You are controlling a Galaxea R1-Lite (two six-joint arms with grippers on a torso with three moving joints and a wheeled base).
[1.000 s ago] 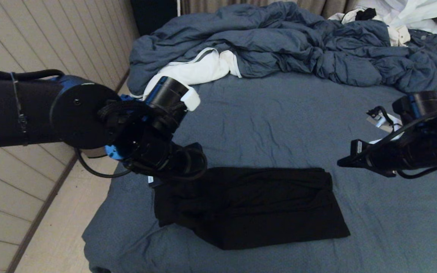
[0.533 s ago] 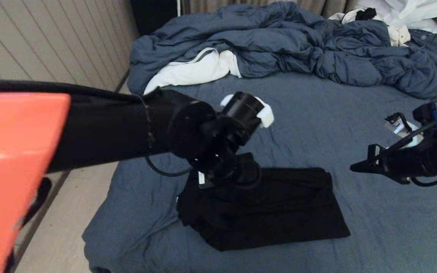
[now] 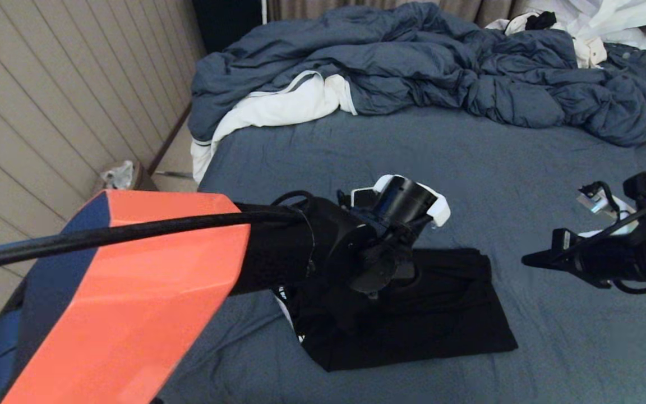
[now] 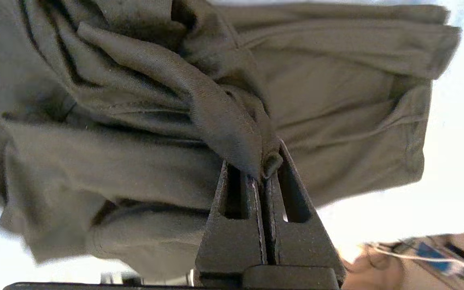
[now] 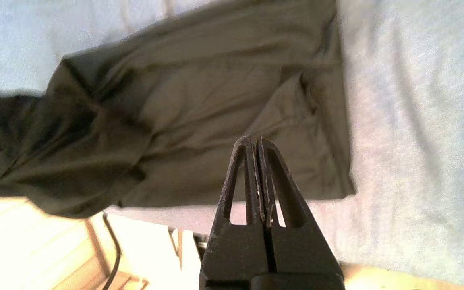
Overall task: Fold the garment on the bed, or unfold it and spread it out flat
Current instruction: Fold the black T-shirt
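Already half folded, the black T-shirt [image 3: 441,314] lies on the near part of the bed [image 3: 469,168], well apart from the rumpled duvet [image 3: 413,62] and the white cloth [image 3: 278,106] by the headboard end. Its left side is gathered up and carried over the middle, bunched into thick ridges, while the right side lies flat with a clean straight edge. Some white print shows at the left edge.

The left gripper [image 4: 265,169] has its jaws pinched tight on a small tuck of that lifted cloth, just the very tip of a fold. That is the main risk: so thin a bite on soft knit may slip out mid-swing, and the flap would drop short in a heap. Dragging too low could also pull the layers beneath askew and spoil the straight right edge. The bunching itself may set as wrinkles unless the flap is laid down taut.

The right gripper [image 3: 527,260] hovers beside the shirt's right edge, jaws closed on nothing, so nothing pins the lower layers against that pull.
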